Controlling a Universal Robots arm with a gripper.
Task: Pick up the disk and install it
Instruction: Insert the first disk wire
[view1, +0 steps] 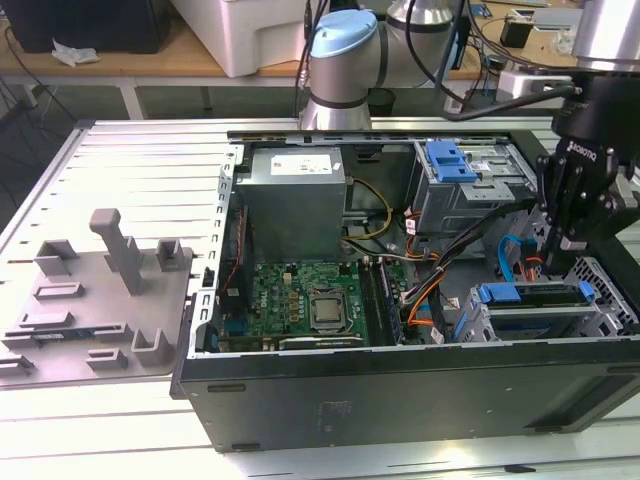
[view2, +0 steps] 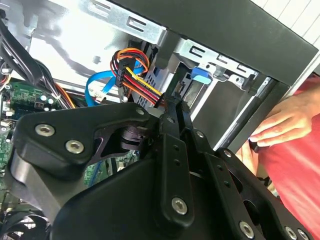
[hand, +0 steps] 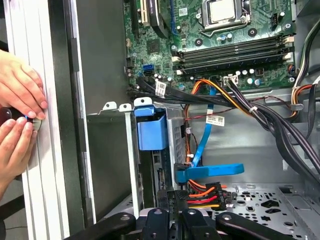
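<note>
The disk (view1: 540, 303) sits in its bay (view1: 610, 300); your end effector (view2: 172, 104), pinched narrow, hovers at the power cable (hand: 202, 195). Plugging in wants care.

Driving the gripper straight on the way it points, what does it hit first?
Probably the red, yellow and orange wire bundle ahead of the gripper, by the blue bracket; depth is unclear.

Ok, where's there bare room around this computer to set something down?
Bare slatted table beyond the grey fixture, on the exterior view's left of the computer case, plus the strip before the case. Crowded: cables beside the gripper.
</note>
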